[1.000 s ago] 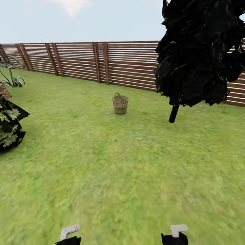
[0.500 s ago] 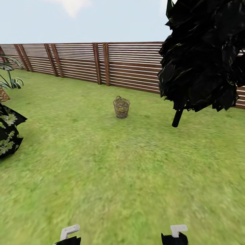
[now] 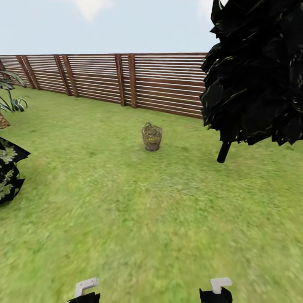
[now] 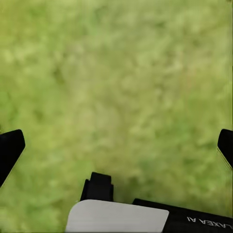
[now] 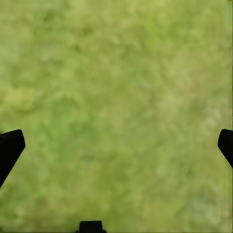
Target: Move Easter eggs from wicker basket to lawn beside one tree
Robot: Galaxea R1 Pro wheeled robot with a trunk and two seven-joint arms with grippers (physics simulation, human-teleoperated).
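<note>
Head view: the wicker basket (image 3: pixel 152 137) stands upright on the lawn (image 3: pixel 139 219), far ahead, roughly midway between both arms; the fingers of the left gripper (image 4: pixel 116 145) and right gripper (image 5: pixel 116 145) are spread, empty.

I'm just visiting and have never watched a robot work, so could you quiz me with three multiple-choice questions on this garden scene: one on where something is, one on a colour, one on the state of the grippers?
1. Where does the wicker basket stand?
A. On the lawn, in front of the fence
B. Hanging on the fence
C. Right between the grippers

2. What colour is the foliage of the tree at the right?
A. Bright yellow
B. Nearly black
C. Pale pink

3. How do the left gripper and right gripper stand?
A. Both shut on eggs
B. One open, one shut
C. Both open, holding nothing

Answers:
1. A, the basket sits upright on the grass well ahead of the robot, with the slatted fence behind it.
2. B, its crown is very dark.
3. C, in each wrist view the fingertips sit far apart with just grass between them.
</note>
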